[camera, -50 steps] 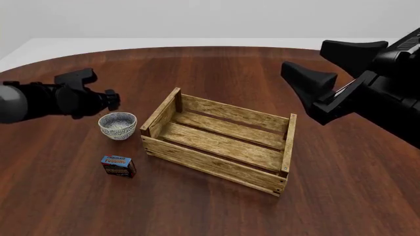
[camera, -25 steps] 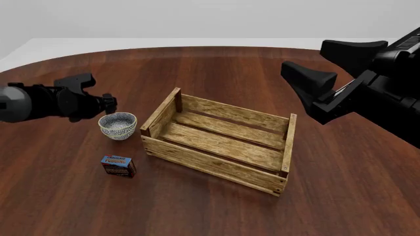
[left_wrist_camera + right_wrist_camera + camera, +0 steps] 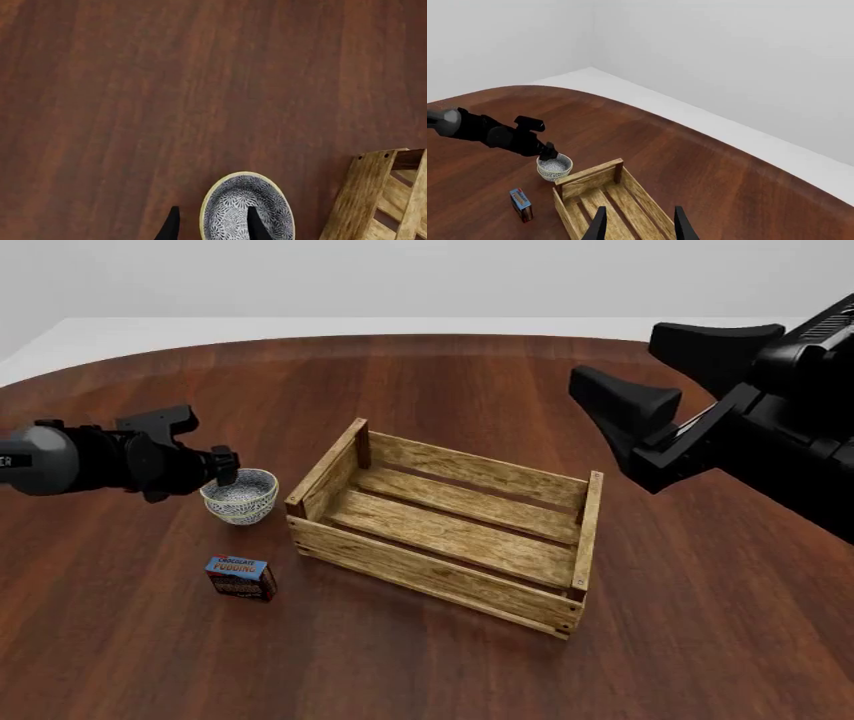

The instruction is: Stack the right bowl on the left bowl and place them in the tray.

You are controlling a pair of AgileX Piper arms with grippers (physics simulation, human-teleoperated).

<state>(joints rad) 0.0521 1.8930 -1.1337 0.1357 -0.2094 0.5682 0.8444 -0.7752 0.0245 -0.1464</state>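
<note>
Only one white bowl with a blue-grey pattern (image 3: pixel 240 496) shows, on the table just left of the wooden slatted tray (image 3: pixel 427 565). I cannot tell whether it is the left bowl alone or the right bowl nested in it. My left gripper (image 3: pixel 224 473) is open and low over the bowl's left rim. In the left wrist view the bowl (image 3: pixel 247 210) has one finger inside it and the other outside, the rim between them. My right gripper (image 3: pixel 617 355) hangs open and empty high above the tray's right end. The tray (image 3: pixel 590 182) holds nothing.
A small blue-and-red pudding box (image 3: pixel 240 578) lies on the table in front of the bowl, near the tray's left front corner. The dark wood table ends in a curved far edge against a white floor.
My left gripper has moved right and down, from beside the bowl to straddling its left rim. The right arm, bowl, tray and box have stayed put.
</note>
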